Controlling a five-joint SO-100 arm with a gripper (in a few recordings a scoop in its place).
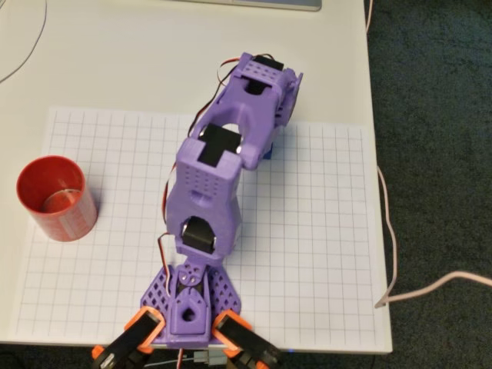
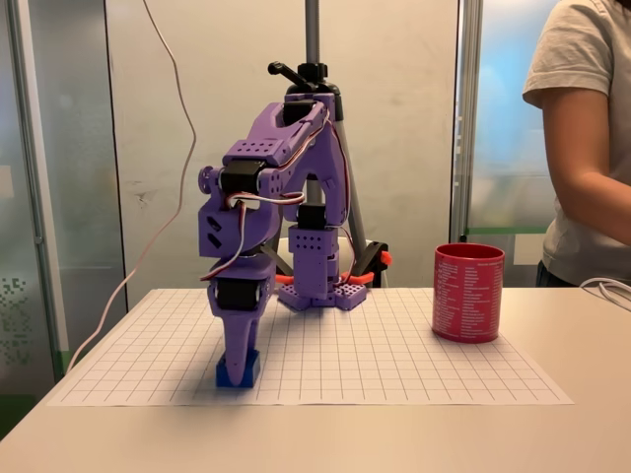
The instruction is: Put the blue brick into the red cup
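Pointing straight down, the purple hand [image 2: 240, 357] stands at the small bright-blue plastic brick [image 2: 238, 371], its fingertips reaching down around the block, which sits on the white gridded paper sheet [image 2: 394, 365] near the front edge in the fixed view. Whether the fingers are pressing the block or merely flank it cannot be told. In the overhead view just a sliver of the blue brick [image 1: 267, 154] peeks out beside the wrist. Above the hand, the purple plastic arm [image 2: 266, 187] folds up and over in an arch: the forearm rises from the wrist, bends at the elbow, and the upper link drops back to the base [image 2: 320, 291] farther along the sheet. Orange clamps [image 1: 138, 329] hold that base at the edge of the pale surface [image 1: 115, 61]. Well apart from the brick, off to the right in the fixed view, the round red plastic cup [image 2: 468, 293] stands upright on the sheet. Beyond it, a person [image 2: 582, 138] in a light shirt stands at the surface's far side.
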